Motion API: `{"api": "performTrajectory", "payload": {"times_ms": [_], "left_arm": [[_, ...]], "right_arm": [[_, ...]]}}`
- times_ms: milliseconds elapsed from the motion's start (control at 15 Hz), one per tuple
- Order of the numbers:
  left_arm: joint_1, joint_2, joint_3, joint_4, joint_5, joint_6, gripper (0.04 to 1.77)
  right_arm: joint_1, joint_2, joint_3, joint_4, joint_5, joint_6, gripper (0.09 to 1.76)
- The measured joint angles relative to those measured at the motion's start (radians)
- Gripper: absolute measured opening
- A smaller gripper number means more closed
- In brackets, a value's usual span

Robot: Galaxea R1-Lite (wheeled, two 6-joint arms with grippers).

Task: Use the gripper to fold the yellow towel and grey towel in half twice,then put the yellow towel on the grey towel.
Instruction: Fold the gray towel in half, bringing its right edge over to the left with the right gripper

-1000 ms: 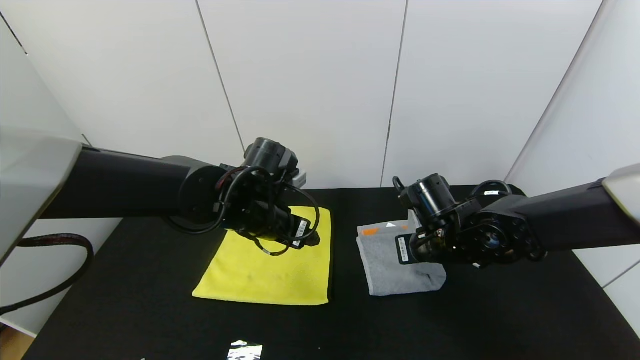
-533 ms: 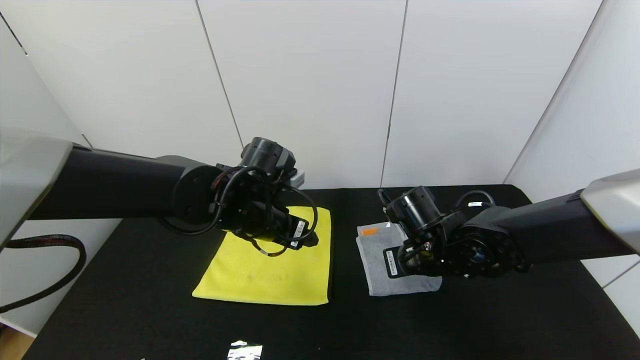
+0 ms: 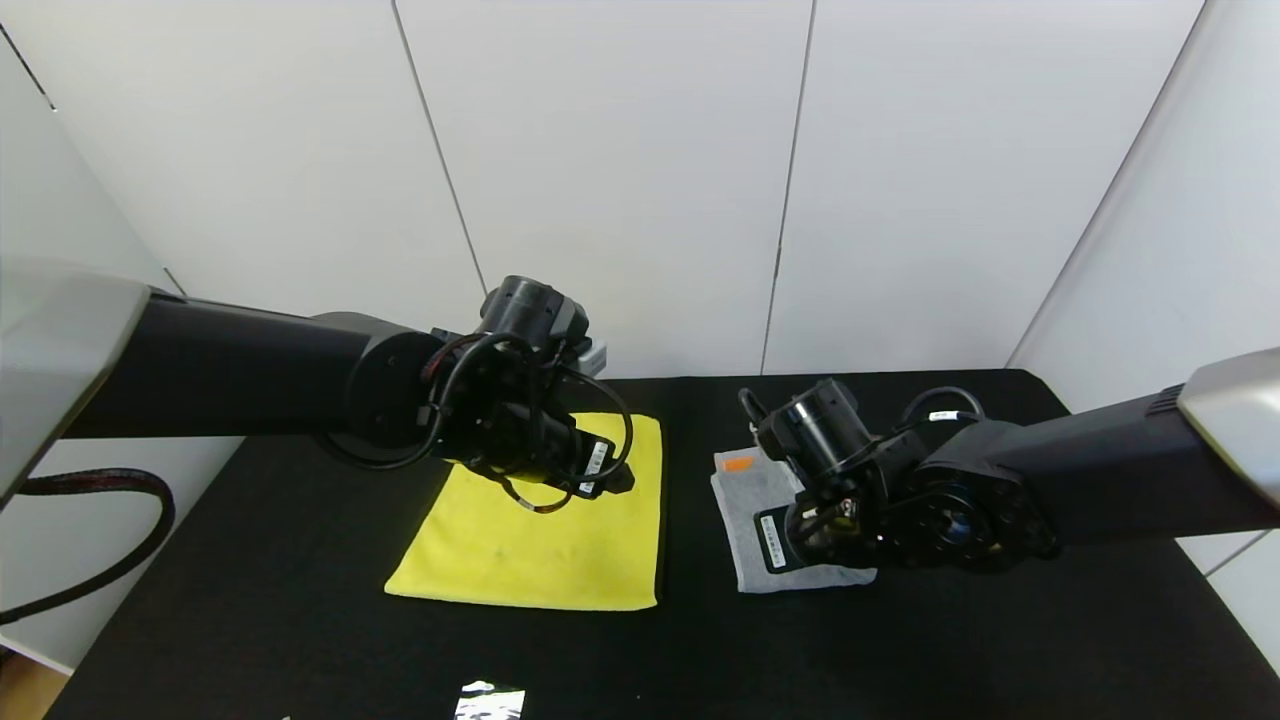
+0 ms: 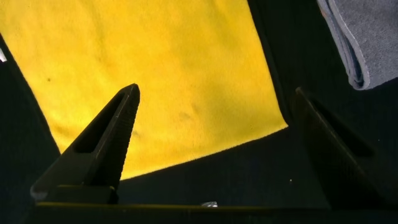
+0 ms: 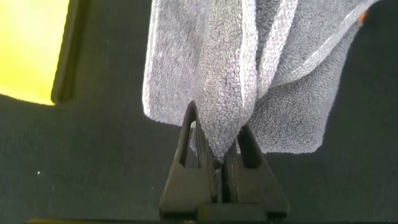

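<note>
- Yellow towel [image 3: 545,530] lies flat on the black tabletop [image 3: 300,620], on the robot's left side; in the head view it is one smooth sheet with a dark edge along its right side.
- Grey towel [image 3: 745,500] lies on the same tabletop to the right of the yellow one, apart from it, with a strip of black surface between them. It is already folded into a smaller, thicker pack, and an orange mark shows at its far end.
- The left gripper [image 4: 214,155] hangs over the far right part of the yellow towel. Its two fingers [image 4: 109,140] are spread wide and hold nothing; in the left wrist view the yellow cloth and its near edge show between them, and a corner of the grey towel [image 4: 364,37] is seen to one side.
- The right gripper [image 5: 217,158] is low over the grey towel, and the arm covers most of the cloth in the head view.
- In the right wrist view its fingers [image 5: 186,155] are clenched on a raised fold of the grey towel [image 5: 227,87]; the terry cloth gathers into a ridge that runs into the grip, and the rest of the towel spreads out on both sides of it.
- A corner of the yellow towel [image 5: 31,50] shows at the edge of that same view.
</note>
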State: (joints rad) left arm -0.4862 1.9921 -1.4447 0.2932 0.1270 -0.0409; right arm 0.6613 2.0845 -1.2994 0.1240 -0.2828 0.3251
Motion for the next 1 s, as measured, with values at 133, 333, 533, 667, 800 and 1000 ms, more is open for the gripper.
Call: {"api": "performTrajectory", "payload": {"times_ms": [133,333,533,667,800,1000], "left_arm": [[0.0,0.0,0.0,0.001,0.0,-0.001,1.72],[0.0,0.0,0.0,0.001,-0.001,-0.003,1.72],[0.0,-0.001,0.001,0.001,0.0,-0.001,1.72],[0.0,-0.001,0.0,0.001,-0.001,0.0,1.72],[0.0,-0.001,0.0,0.0,-0.001,0.0,1.72],[0.0,-0.001,0.0,0.001,-0.001,-0.001,1.72]], "right_arm": [[0.007,0.01,0.002,-0.001,0.006,0.0,0.19],[0.008,0.03,0.005,-0.001,0.009,0.002,0.44],[0.011,0.035,0.006,-0.001,0.011,0.004,0.85],[0.016,0.028,0.006,-0.001,0.028,0.004,1.04],[0.022,0.01,0.01,-0.001,0.064,0.005,1.19],[0.028,-0.013,0.014,-0.004,0.081,0.008,1.36]]}}
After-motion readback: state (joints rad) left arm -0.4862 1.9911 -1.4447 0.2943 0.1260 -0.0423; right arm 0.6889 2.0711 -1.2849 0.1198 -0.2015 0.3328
